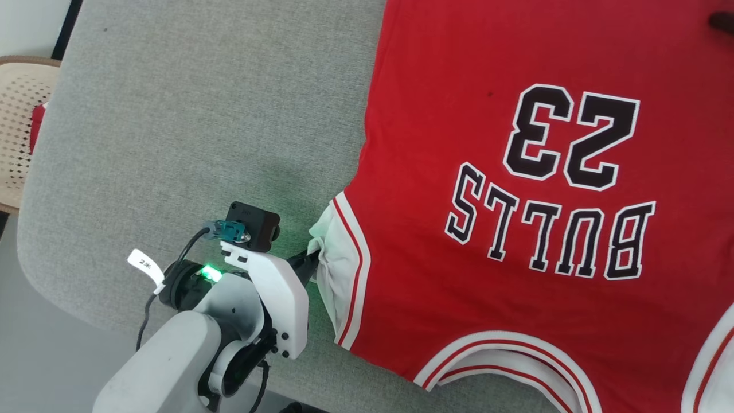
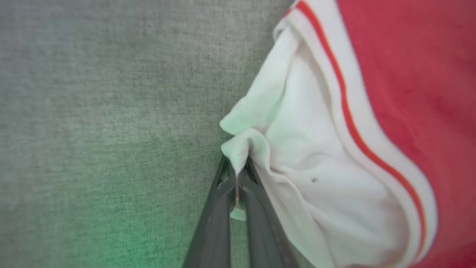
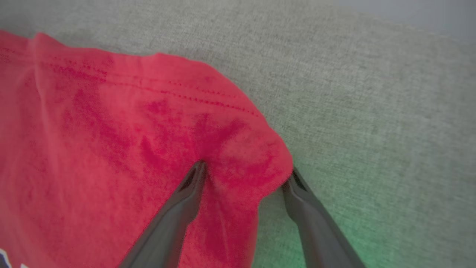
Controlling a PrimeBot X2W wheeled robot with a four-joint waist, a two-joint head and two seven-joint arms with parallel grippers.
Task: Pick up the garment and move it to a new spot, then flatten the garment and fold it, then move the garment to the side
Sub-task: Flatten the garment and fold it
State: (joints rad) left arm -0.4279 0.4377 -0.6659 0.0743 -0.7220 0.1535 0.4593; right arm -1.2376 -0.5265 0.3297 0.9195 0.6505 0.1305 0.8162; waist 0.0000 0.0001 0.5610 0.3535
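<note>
Head view, garment [image 1: 436, 115]: red jersey, black white-outlined "23" and "BULLS" reading upside down, white red-striped sleeves, spread on the grey fabric surface [image 1: 172, 115].
Head view, left gripper [image 1: 312, 259]: at the garment's 9 o'clock, clenched on the white sleeve edge.
Left wrist view, left gripper [image 2: 236, 169]: pinching a sleeve fold, with the garment [image 2: 305, 149] toward 2 o'clock.
Right wrist view, right gripper [image 3: 245, 169]: released, fingers straddling the red hem corner, with the garment [image 3: 111, 130] toward 10 o'clock.

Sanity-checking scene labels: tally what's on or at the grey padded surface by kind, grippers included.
garment: 1
grippers: 2, the left gripper shut on the garment's white sleeve, the right gripper open, straddling a red hem corner
total: 3
</note>
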